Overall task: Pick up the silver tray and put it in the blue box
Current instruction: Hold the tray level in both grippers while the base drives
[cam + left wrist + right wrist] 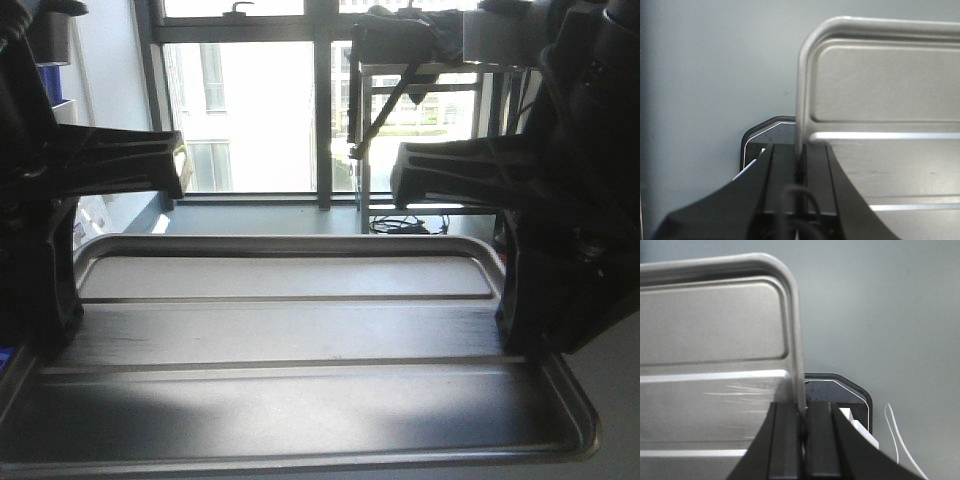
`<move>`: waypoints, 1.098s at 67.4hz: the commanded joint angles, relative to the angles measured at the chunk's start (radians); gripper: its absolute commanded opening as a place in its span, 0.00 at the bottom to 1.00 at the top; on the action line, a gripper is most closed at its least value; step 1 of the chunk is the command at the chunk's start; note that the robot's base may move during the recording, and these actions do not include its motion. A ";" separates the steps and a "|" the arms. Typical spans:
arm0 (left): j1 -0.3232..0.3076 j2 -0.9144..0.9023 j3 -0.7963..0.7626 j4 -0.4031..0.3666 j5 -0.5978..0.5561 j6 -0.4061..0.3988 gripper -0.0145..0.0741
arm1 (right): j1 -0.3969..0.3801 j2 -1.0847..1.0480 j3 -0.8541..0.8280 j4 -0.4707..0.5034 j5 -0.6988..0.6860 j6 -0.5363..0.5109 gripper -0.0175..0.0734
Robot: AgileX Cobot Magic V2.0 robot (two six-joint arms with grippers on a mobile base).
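The silver tray [290,400] hangs level in the air and fills the lower front view, its two raised ridges running left to right. My left gripper [60,310] is shut on the tray's left rim, and my right gripper [525,310] is shut on its right rim. In the left wrist view the rim of the tray [885,85] runs straight down between the jaws of the gripper [800,165]. The right wrist view shows the same: the tray [710,325] has its rim pinched in the gripper [802,415]. A blue sliver [4,357] shows at the left edge; I cannot tell whether it is the blue box.
Large windows with a dark post [322,100] stand ahead. A metal stand with dark gear [420,40] is at the back right. Far below the tray lies grey floor, with a dark rounded base corner [765,132] [840,390] and a thin white cable [895,435].
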 commanded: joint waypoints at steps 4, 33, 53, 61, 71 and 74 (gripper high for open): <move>-0.009 -0.032 -0.024 0.016 0.005 0.001 0.05 | 0.000 -0.034 -0.023 -0.032 -0.024 0.002 0.25; -0.009 -0.032 -0.024 0.016 0.005 0.001 0.05 | 0.000 -0.034 -0.023 -0.032 -0.024 0.002 0.25; -0.009 -0.032 -0.024 0.016 0.005 0.001 0.05 | 0.000 -0.034 -0.023 -0.032 -0.024 0.002 0.25; -0.009 -0.032 -0.024 0.016 0.005 0.001 0.05 | 0.000 -0.034 -0.023 -0.032 -0.024 0.002 0.25; -0.009 -0.032 -0.024 0.016 0.005 0.001 0.05 | 0.000 -0.034 -0.023 -0.032 -0.024 0.002 0.25; -0.009 -0.032 -0.024 0.016 0.005 0.001 0.05 | 0.000 -0.034 -0.023 -0.032 -0.024 0.002 0.25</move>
